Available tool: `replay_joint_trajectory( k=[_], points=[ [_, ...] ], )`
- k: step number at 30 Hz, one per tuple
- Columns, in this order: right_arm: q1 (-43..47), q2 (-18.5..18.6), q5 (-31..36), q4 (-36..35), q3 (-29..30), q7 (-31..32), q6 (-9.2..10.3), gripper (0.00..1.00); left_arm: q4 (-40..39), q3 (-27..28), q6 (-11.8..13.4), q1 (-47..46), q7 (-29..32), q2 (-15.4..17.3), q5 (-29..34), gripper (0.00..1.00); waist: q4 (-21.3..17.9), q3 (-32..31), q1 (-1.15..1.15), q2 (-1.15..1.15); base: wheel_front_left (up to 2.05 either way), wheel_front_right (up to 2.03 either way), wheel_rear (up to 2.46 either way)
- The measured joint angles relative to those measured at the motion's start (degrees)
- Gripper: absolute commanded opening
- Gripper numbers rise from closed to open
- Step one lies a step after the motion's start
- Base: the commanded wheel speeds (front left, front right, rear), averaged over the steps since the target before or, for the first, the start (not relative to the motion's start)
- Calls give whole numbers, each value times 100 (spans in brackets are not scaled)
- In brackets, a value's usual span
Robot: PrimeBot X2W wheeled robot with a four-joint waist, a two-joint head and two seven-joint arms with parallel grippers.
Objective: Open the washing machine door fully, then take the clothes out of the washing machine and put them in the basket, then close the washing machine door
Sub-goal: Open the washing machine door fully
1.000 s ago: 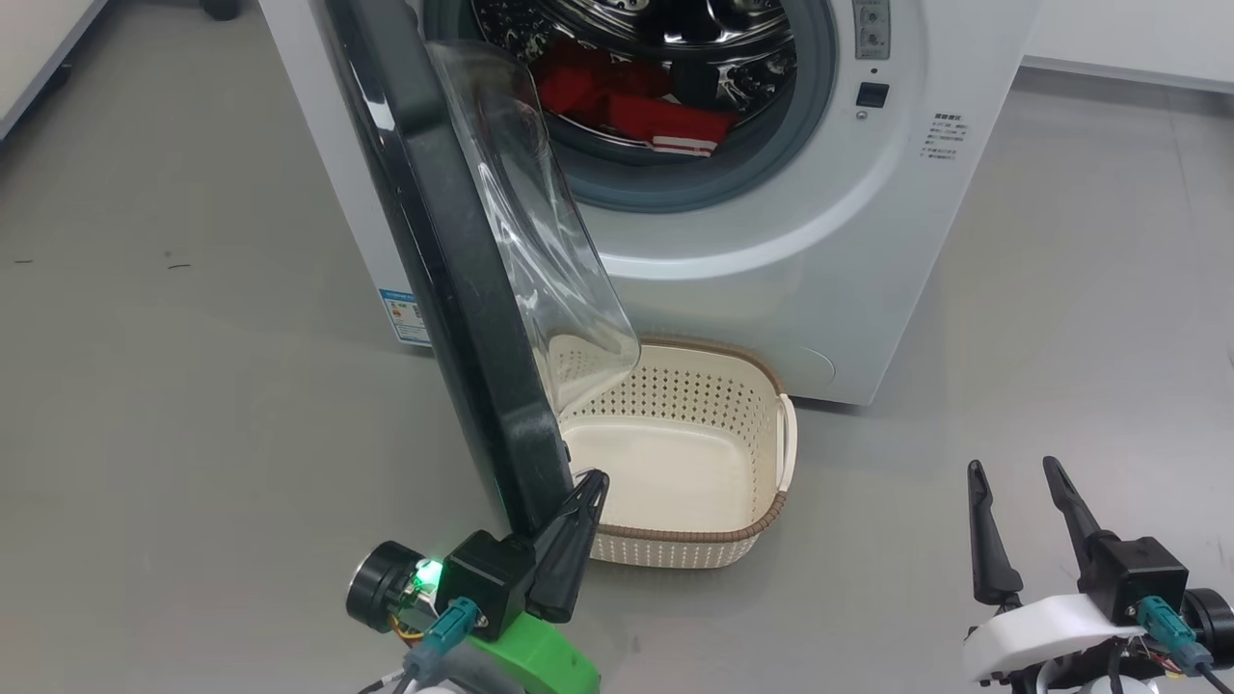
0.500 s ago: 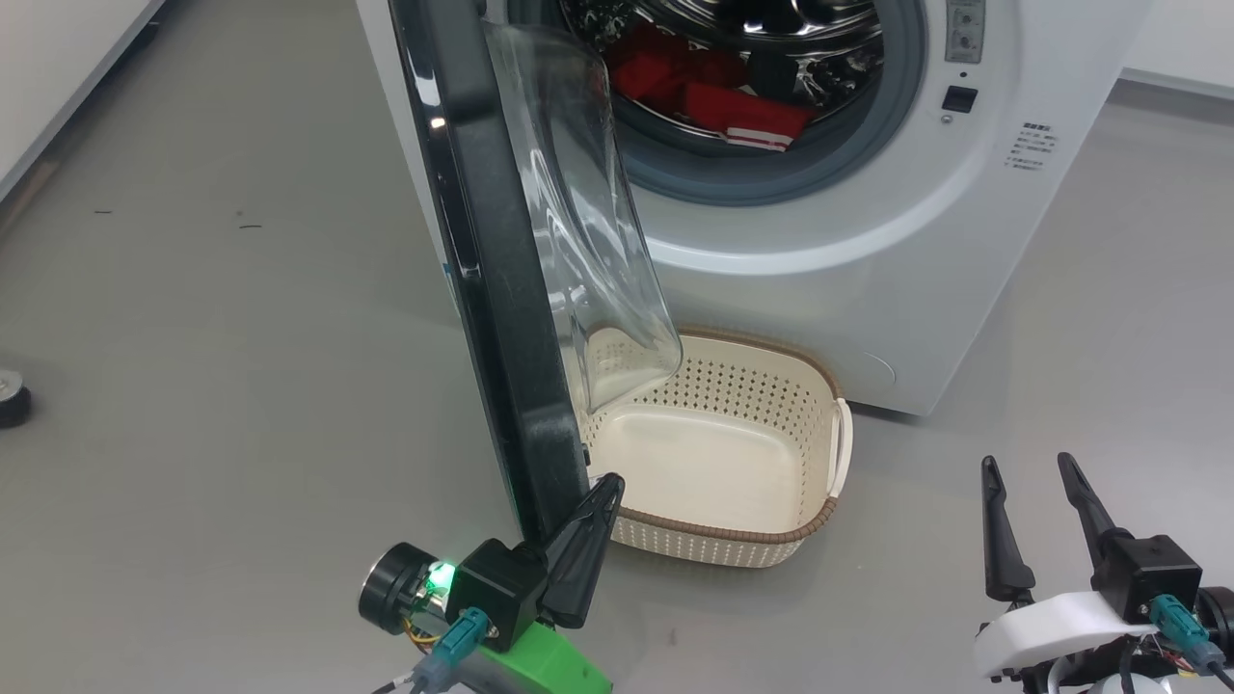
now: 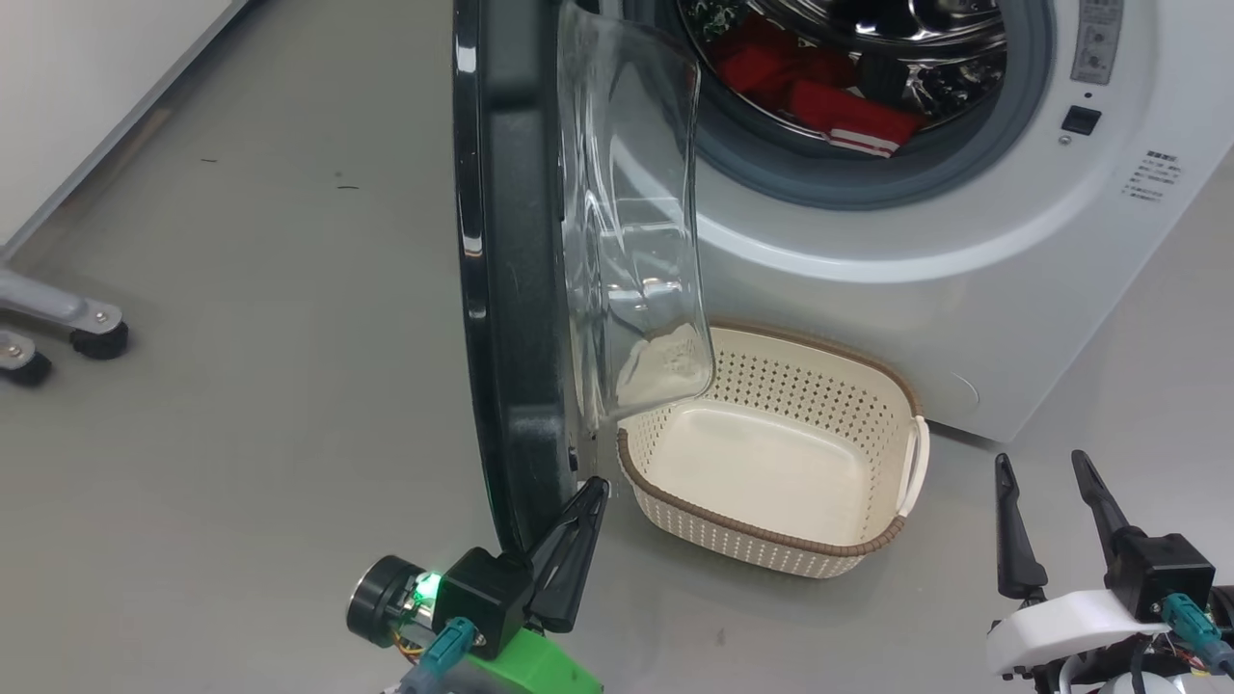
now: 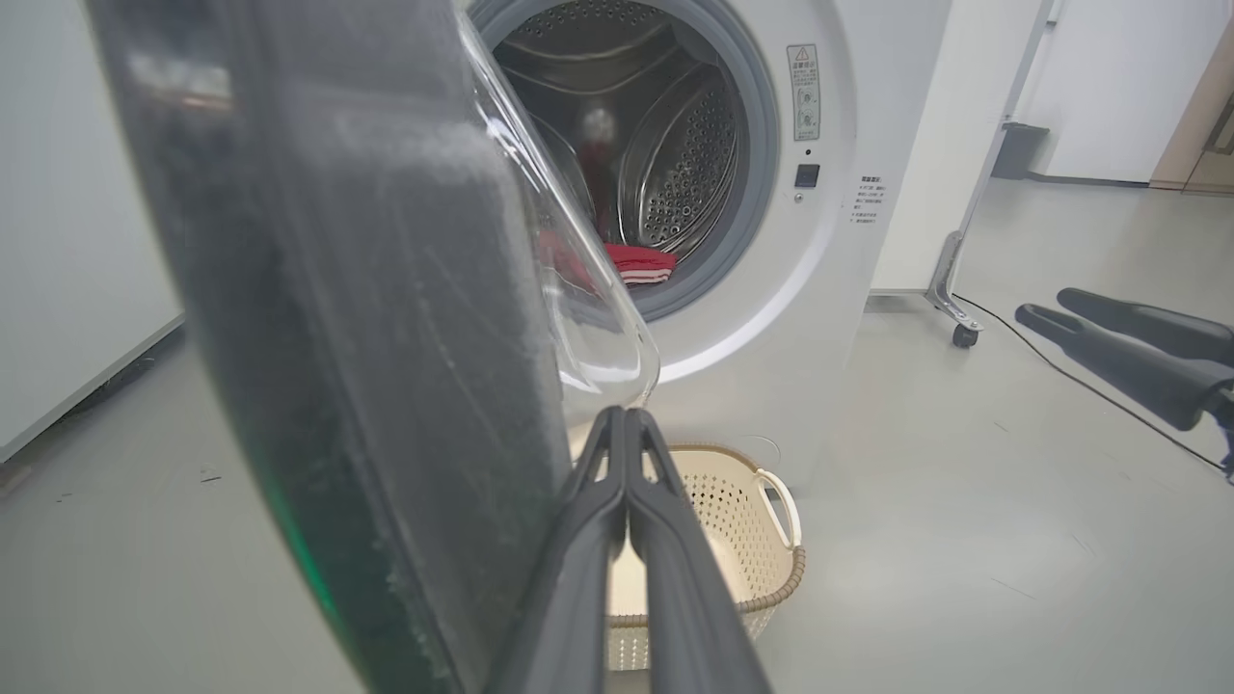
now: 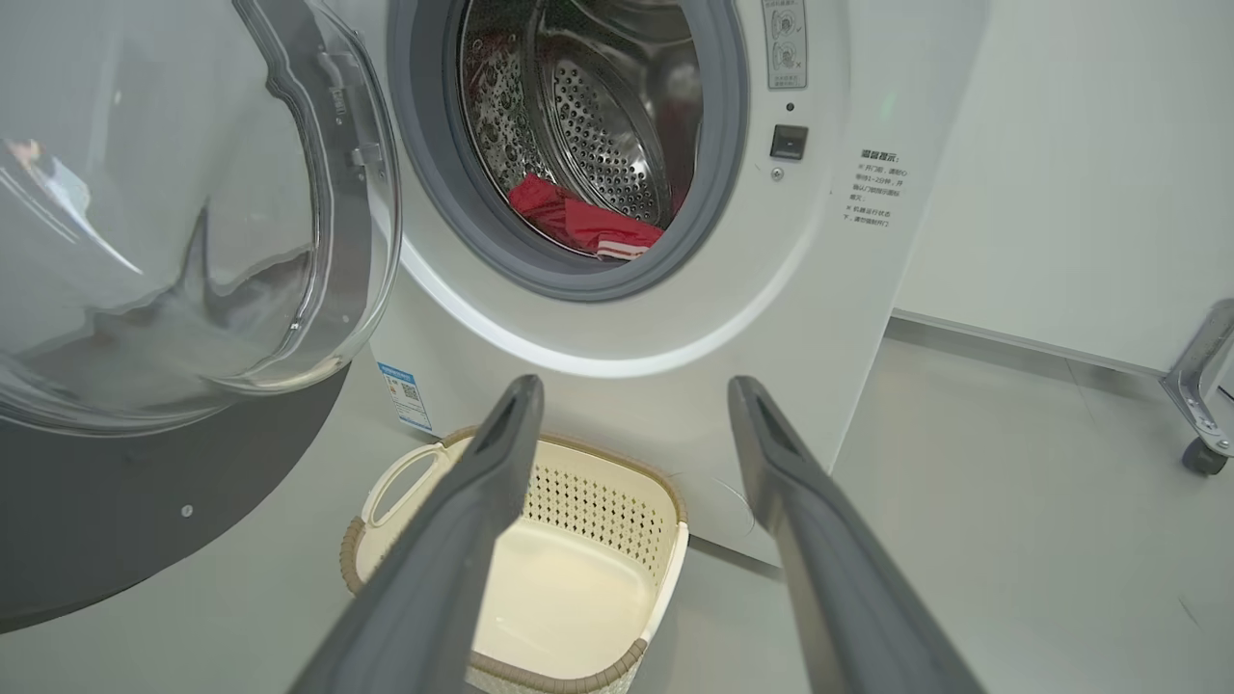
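Note:
The washing machine (image 3: pixel 964 289) stands with its door (image 3: pixel 506 289) swung out, seen edge-on, black rim to the left and glass bowl to the right. Red clothes (image 3: pixel 848 111) with a white-striped hem lie in the steel drum. The cream basket (image 3: pixel 800 378) sits on the floor in front of the machine, with nothing in it. My left gripper (image 3: pixel 596 485) is shut, its tip against the inner side of the door's lower rim. In the left wrist view the shut fingers (image 4: pixel 620 414) point past the door (image 4: pixel 337 337) toward the basket (image 4: pixel 771 540). My right gripper (image 3: pixel 1041 461) is open, right of the basket.
A castor-wheeled metal leg (image 3: pixel 96 337) stands on the grey floor at the far left, near a white wall. Another castor leg (image 4: pixel 954 323) and a floor cable lie right of the machine. The right wrist view looks over the basket (image 5: pixel 588 501) at the clothes (image 5: pixel 578 217).
The head camera has shifted, sliding the whole scene rightward. The door has swung wider and now looks edge-on, with my shut left gripper staying at its lower rim. The right gripper stays open.

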State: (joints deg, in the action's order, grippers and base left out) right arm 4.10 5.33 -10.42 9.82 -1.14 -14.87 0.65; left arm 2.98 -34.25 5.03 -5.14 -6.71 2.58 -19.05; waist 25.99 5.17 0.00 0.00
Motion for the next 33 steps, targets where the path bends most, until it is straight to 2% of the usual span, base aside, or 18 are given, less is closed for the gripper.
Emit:
replay_joint_trajectory(
  k=[7,14,33],
  points=[
    [-2,-4,41,1,9,0,-9,100,36,281,75,103,-51,2,7,0,267,2,0,0,0,0,0],
    [-7,-4,110,32,-38,0,-56,100,133,566,107,171,-119,3,59,0,324,5,0,0,0,0,0],
    [-127,-33,198,142,-60,0,-60,100,710,1898,133,138,-303,12,100,0,-53,69,0,0,0,0,0]
  ],
)
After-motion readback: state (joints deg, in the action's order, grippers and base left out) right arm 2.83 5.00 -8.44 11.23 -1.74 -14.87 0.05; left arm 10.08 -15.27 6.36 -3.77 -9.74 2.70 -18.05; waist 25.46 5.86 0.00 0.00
